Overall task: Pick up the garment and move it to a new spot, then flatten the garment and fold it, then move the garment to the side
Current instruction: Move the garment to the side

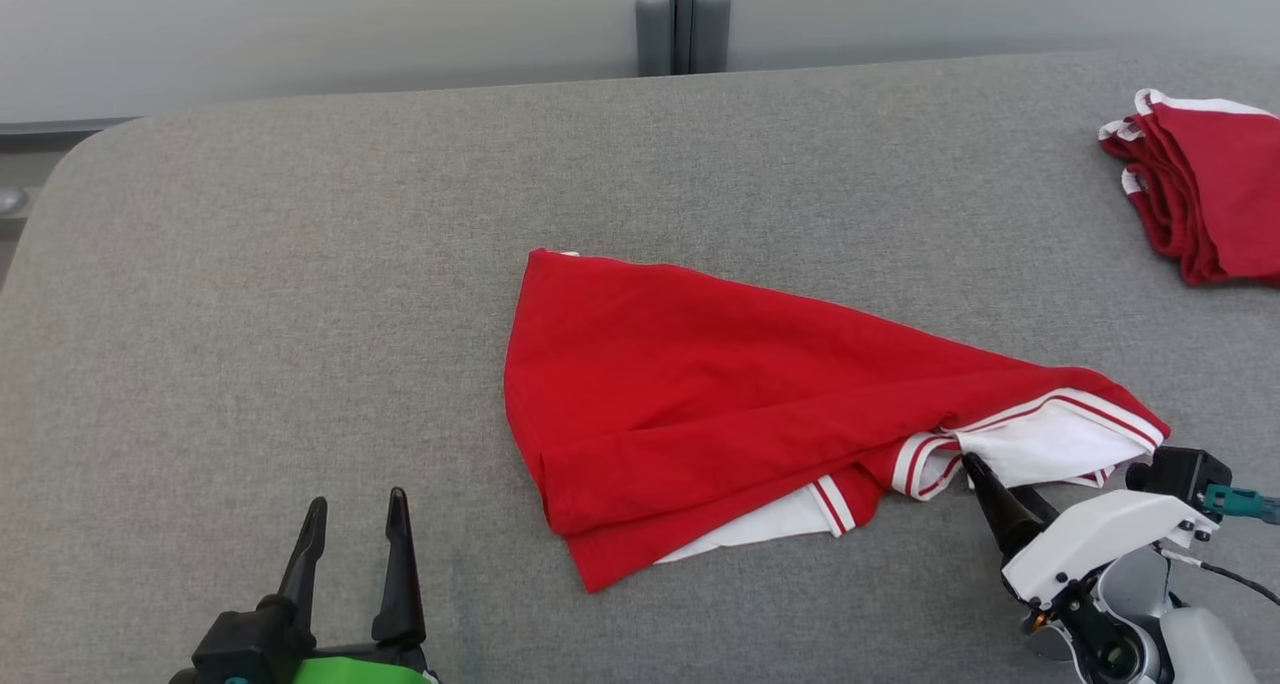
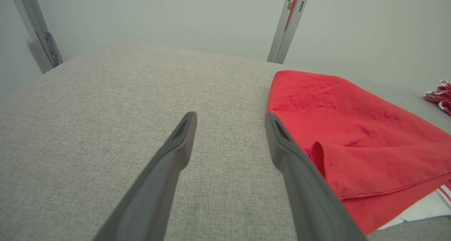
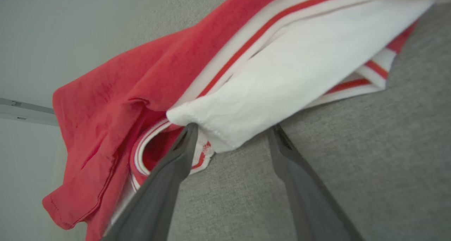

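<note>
Your grey fabric worktop (image 1: 300, 314) carries one loose garment (image 1: 700, 394), red with white, red-striped trim, lying rumpled and partly doubled over near the middle. Well apart from the garment, off to its far right, sits a stack of folded red garments (image 1: 1200, 194). Beyond the garment, behind the worktop's back edge, two grey posts (image 1: 683, 24) stand against a pale wall. Your left fingers (image 2: 176, 153) are spread wide and hold nothing, poised over bare worktop near the garment's left side, clear of the cloth. Your right fingers (image 3: 165, 184) are likewise spread wide and grip nothing. They sit at the garment's right end, where its white corner lies between their tips, one tip touching the stitched hem and the other just beside it.
</note>
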Robot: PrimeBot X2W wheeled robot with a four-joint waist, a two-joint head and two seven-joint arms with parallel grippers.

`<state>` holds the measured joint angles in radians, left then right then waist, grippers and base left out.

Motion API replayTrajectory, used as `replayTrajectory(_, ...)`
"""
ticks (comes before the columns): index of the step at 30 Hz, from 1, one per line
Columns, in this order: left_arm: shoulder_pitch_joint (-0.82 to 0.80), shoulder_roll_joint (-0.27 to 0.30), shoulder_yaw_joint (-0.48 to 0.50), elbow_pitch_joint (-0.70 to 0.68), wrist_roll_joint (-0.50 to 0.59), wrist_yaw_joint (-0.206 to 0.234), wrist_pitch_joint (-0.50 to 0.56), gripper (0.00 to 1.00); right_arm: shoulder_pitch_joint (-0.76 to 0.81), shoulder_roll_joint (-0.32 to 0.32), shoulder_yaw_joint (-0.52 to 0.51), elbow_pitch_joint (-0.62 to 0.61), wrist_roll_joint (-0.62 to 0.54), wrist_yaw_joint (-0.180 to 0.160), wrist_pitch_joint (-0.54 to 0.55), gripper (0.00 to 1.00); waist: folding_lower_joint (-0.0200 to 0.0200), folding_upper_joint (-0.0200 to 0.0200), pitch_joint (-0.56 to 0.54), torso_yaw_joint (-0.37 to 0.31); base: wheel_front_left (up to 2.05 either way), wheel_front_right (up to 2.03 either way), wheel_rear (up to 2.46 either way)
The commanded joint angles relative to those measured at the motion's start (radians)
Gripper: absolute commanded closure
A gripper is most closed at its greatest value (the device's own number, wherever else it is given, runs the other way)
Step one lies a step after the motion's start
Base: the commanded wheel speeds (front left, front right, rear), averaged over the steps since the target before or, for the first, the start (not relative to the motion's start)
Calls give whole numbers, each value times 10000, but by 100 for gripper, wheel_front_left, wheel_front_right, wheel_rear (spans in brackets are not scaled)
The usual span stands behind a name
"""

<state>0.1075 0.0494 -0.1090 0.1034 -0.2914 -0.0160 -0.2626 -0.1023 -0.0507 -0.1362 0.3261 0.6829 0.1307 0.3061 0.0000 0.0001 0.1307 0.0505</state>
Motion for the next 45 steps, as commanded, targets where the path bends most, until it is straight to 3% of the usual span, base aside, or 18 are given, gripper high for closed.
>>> replayTrajectory(1,-198,24,7,12,-38,39,-29,0,-92,-4,100,-26,159,-1,-3,0,0,-1,66,54,0,0,0)
replayTrajectory(2,-219,24,10,11,-44,39,-29,0,-55,-8,141,-48,260,-1,-24,15,0,-1,83,66,0,0,0)
replayTrajectory(4,-213,22,18,7,-41,46,-29,0,36,-11,226,-109,386,-1,-48,58,0,-1,106,70,0,0,0)
replayTrajectory(7,-207,22,41,0,-68,52,-29,0,118,-11,192,-170,486,-1,-120,100,0,-1,136,31,0,0,0)
replayTrajectory(19,-294,24,73,30,-40,25,-29,0,578,-13,-151,-1028,496,-1,301,100,0,-1,202,-175,0,0,0)
replayTrajectory(27,-123,22,218,-21,-77,84,-29,0,1926,-574,-928,-3339,518,-1,2205,100,0,-1,141,-315,0,0,0)
replayTrajectory(33,-212,22,107,41,-131,25,-29,0,1911,-1029,-1707,-3516,-265,-1,3097,100,0,-1,147,-571,0,0,0)
replayTrajectory(34,-262,22,89,48,-138,29,-29,0,1798,-935,-1787,-3443,-379,-1,3158,85,0,-1,151,-582,0,0,0)
replayTrajectory(37,-355,24,40,74,-143,24,-29,0,1609,-779,-1905,-3353,-591,-1,3300,63,0,-1,133,-562,0,0,0)
replayTrajectory(42,-268,24,71,59,-178,64,-29,0,1701,-583,-1962,-3413,-702,-1,3329,60,0,-1,109,-500,0,0,0)
replayTrajectory(45,-175,24,86,60,-177,71,-29,0,1812,-493,-1936,-3548,-620,-1,3261,53,0,-1,103,-470,0,0,0)
